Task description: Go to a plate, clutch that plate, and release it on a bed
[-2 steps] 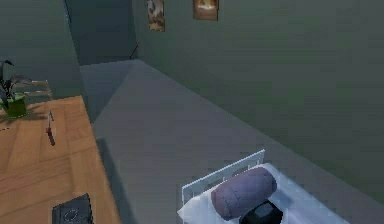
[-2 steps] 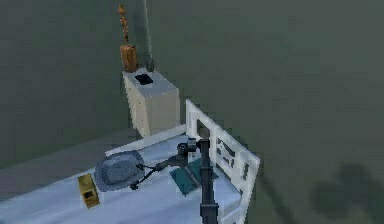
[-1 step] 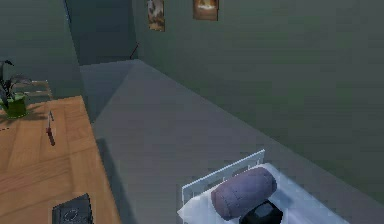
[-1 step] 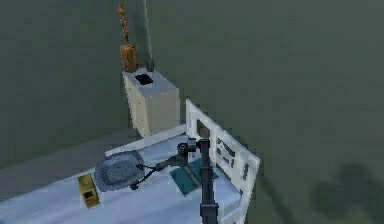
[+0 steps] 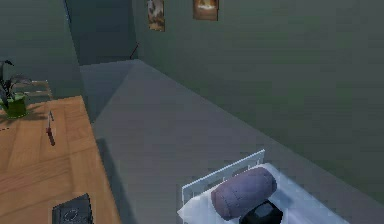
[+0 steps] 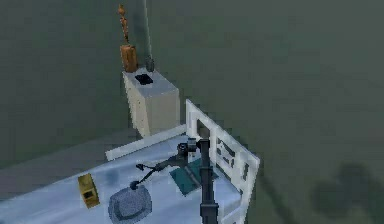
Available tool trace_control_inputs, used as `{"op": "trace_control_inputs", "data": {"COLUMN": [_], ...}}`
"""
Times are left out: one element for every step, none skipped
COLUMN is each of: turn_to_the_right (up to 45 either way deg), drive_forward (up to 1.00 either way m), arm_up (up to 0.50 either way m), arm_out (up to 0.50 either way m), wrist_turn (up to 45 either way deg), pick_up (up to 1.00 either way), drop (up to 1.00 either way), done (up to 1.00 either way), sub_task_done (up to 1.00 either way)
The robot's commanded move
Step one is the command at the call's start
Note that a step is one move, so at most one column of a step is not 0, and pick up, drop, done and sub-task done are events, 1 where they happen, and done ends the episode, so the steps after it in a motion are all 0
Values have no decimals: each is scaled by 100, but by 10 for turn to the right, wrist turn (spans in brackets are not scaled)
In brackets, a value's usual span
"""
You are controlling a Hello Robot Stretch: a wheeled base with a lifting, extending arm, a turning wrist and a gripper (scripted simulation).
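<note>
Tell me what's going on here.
The robot stands beside a bed with its arm reaching out over the mattress. The tool shows against the sheet, near a grey rounded thing, a teal flat thing and a yellow box lying there. The tool holds nothing. Ahead stands a wooden table.

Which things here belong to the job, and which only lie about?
Job: bed, gripper, grey rounded thing, perhaps the plate.
Lying about: nightstand, statue, yellow box, wooden table, potted plant.
</note>
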Motion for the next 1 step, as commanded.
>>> {"op": "trace_control_inputs", "data": {"turn_to_the_right": [0], "drive_forward": [0], "arm_up": [10], "arm_out": [0], "wrist_turn": [0], "pick_up": [0], "drop": [0], "done": [0], "sub_task_done": [0]}}
